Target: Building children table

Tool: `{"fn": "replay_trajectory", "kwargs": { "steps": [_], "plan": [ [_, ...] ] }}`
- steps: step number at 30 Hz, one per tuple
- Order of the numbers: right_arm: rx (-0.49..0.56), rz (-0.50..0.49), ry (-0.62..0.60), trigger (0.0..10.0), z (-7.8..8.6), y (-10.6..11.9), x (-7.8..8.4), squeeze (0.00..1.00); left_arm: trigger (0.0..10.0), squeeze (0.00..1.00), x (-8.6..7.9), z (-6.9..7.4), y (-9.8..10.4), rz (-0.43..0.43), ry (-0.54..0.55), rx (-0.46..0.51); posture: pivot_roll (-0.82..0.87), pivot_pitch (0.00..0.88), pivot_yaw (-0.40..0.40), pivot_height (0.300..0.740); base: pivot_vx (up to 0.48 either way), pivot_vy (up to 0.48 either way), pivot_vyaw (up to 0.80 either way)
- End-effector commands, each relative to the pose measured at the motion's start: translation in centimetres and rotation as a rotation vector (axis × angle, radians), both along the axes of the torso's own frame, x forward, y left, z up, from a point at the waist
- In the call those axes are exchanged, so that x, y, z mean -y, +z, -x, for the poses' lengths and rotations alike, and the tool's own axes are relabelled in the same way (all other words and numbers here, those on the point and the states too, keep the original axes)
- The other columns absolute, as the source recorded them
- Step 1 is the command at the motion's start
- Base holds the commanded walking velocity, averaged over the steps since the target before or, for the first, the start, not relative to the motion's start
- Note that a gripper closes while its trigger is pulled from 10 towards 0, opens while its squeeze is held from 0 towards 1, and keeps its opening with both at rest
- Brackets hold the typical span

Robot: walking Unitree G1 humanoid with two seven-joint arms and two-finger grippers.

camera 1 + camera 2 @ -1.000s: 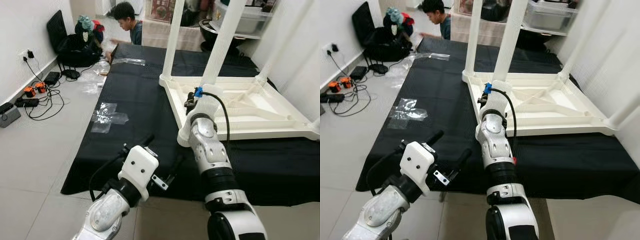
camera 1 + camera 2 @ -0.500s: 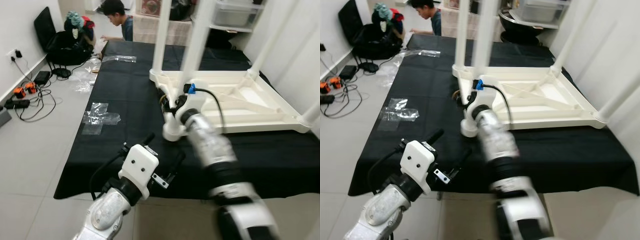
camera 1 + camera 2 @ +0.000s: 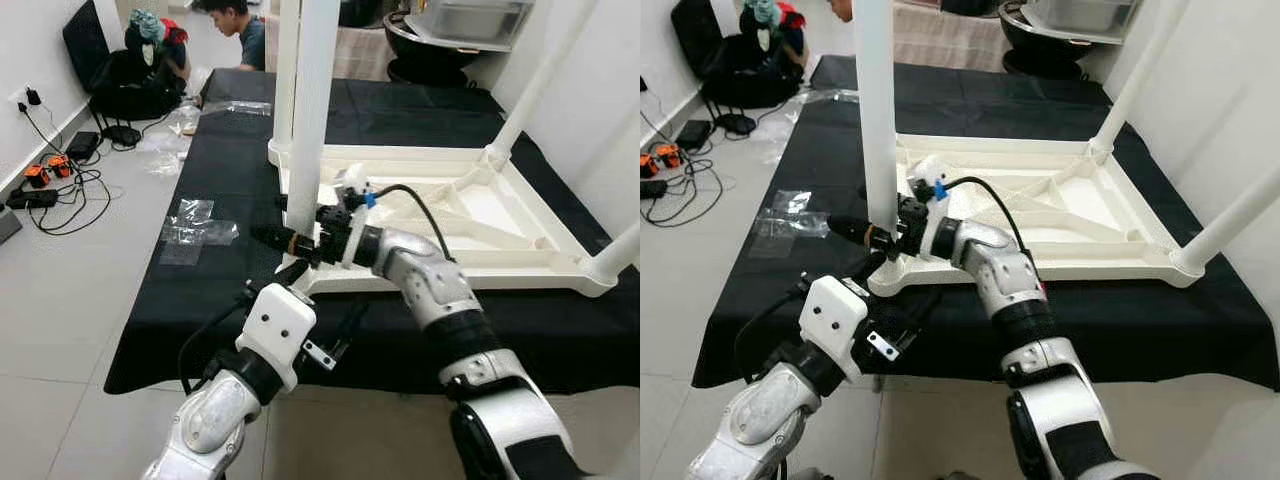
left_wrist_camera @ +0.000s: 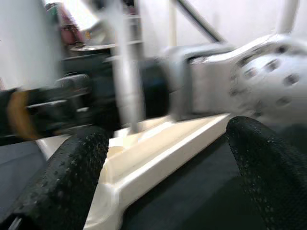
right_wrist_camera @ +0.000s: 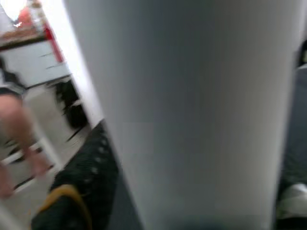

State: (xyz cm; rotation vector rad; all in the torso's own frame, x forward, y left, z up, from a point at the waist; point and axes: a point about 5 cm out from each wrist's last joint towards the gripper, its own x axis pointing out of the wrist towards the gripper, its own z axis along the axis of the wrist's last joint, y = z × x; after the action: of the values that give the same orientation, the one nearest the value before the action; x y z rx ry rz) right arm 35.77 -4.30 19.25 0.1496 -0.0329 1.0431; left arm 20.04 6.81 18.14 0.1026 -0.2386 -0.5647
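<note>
- Reaching across: R gripper (image 3: 290,243) sits at the base of the near leg (image 3: 312,110), where it meets the corner of the upturned tabletop (image 3: 520,215) on the black mat (image 3: 210,290).
- Key relation: leg's long axis is vertical, gripper comes at it horizontally, fingers pointing to robot's left, level w/ the leg's foot joint. One finger (image 3: 272,236) pokes out past the leg on its left side.
- R wrist cam: leg fills the frame up close, black finger w/ yellow band (image 5: 72,206) beside it. Looks like leg is between the fingers, but contact not visible, so can't tell if clamped or just apart around it.
- L gripper (image 3: 300,320) hovers low at the mat's front edge, just short of the tabletop corner, fingers apart, holding nothing. L wrist cam shows both pads (image 4: 72,182) spread, w/ the corner rim and R forearm ahead.
- R arm is clearly nearer the leg; L is below and in front.
- Head cams give layout: other legs upright at the remaining corners, person (image 3: 235,30) crouched at the mat's far end, plastic bags (image 3: 195,225) on floor left. Wrist cams blurred.
- Guess: next is seating/twisting the leg; needs grip confirmed first.
</note>
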Motion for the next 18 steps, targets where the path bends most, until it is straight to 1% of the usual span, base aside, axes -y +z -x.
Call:
{"fn": "replay_trajectory", "kwargs": {
  "steps": [1,2,3,4,5,6,7,8,9,10,11,12,13,15,16,17,18],
  "plan": [
    [0.002,0.002,-0.065,0.0,-0.5,0.2,0.1,0.00,10.0,0.00,0.2,0.2,0.0,0.007,-0.007,0.000,0.10,0.028,-0.128,0.740,0.000,0.000,0.00],
    [-0.010,-0.008,-0.152,0.0,-1.0,0.1,0.5,0.00,10.0,0.00,0.2,0.2,0.0,0.007,-0.007,0.000,0.10,0.028,-0.128,0.740,0.000,0.000,0.00],
    [-0.010,-0.008,-0.152,0.0,-1.0,0.1,0.5,0.00,10.0,0.00,0.2,0.2,0.0,0.007,-0.007,0.000,0.10,0.028,-0.128,0.740,0.000,0.000,0.00],
    [-0.034,-0.011,-0.337,0.0,-1.8,0.0,1.5,0.00,10.0,0.00,0.2,0.2,0.0,0.008,-0.007,0.001,0.10,0.031,-0.129,0.740,0.000,0.000,0.00],
    [-0.034,-0.011,-0.337,0.0,-1.8,0.0,1.5,0.00,10.0,0.00,0.2,0.2,0.0,0.008,-0.007,0.001,0.10,0.031,-0.129,0.740,0.000,0.000,0.00],
    [-0.053,-0.007,-0.445,0.0,-2.2,-0.2,2.2,0.00,10.0,0.00,0.2,0.2,0.0,0.008,-0.006,0.001,0.10,0.030,-0.129,0.740,0.000,0.000,0.00],
    [-0.053,-0.007,-0.445,0.0,-2.2,-0.2,2.2,0.00,10.0,0.00,0.2,0.2,0.0,0.008,-0.006,0.001,0.10,0.030,-0.129,0.740,0.000,0.000,0.00],
    [-0.068,0.015,-0.634,0.0,-2.7,-0.4,3.5,0.00,10.0,0.00,0.2,0.2,0.0,0.006,-0.006,0.000,0.09,0.033,-0.124,0.740,0.000,0.000,0.00],
    [-0.068,0.015,-0.634,0.0,-2.7,-0.4,3.5,0.00,10.0,0.00,0.2,0.2,0.0,0.006,-0.006,0.000,0.09,0.033,-0.124,0.740,0.000,0.000,0.00],
    [-0.087,0.046,-0.866,0.0,-2.8,-0.9,5.3,0.00,10.0,0.00,0.2,0.2,0.0,0.007,-0.007,0.000,0.09,0.032,-0.128,0.740,0.000,0.000,0.00],
    [-0.087,0.046,-0.866,0.0,-2.8,-0.9,5.3,0.00,10.0,0.00,0.2,0.2,0.0,0.007,-0.007,0.000,0.09,0.032,-0.128,0.740,0.000,0.000,0.00],
    [-0.109,0.065,-1.135,0.0,-2.2,-1.4,7.7,0.00,10.0,0.00,0.3,0.2,-0.1,0.007,-0.009,-0.001,0.09,0.032,-0.128,0.740,0.000,0.000,0.00],
    [-0.128,0.060,-1.227,0.0,-1.6,-1.7,8.4,0.00,10.0,0.00,0.3,0.2,-0.1,0.007,-0.009,-0.001,0.09,0.032,-0.128,0.740,0.000,0.000,0.00],
    [-0.147,0.030,-1.299,0.0,-0.8,-1.8,8.7,0.00,10.0,0.00,0.3,0.2,-0.1,0.007,-0.008,0.000,0.09,0.032,-0.128,0.740,0.000,0.000,0.00],
    [-0.147,0.030,-1.299,0.0,-0.8,-1.8,8.7,0.00,10.0,0.00,0.3,0.2,-0.1,0.007,-0.008,0.000,0.09,0.032,-0.128,0.740,0.000,0.000,0.00],
    [-0.163,0.005,-1.301,0.0,-0.6,-1.8,8.2,0.00,10.0,0.00,0.2,0.1,-0.1,0.006,-0.007,0.000,0.09,0.037,-0.126,0.740,0.000,0.000,0.00],
    [-0.163,0.005,-1.301,0.0,-0.6,-1.8,8.2,0.00,10.0,0.00,0.2,0.1,-0.1,0.006,-0.007,0.000,0.09,0.037,-0.126,0.740,0.000,0.000,0.00]
  ]
}}
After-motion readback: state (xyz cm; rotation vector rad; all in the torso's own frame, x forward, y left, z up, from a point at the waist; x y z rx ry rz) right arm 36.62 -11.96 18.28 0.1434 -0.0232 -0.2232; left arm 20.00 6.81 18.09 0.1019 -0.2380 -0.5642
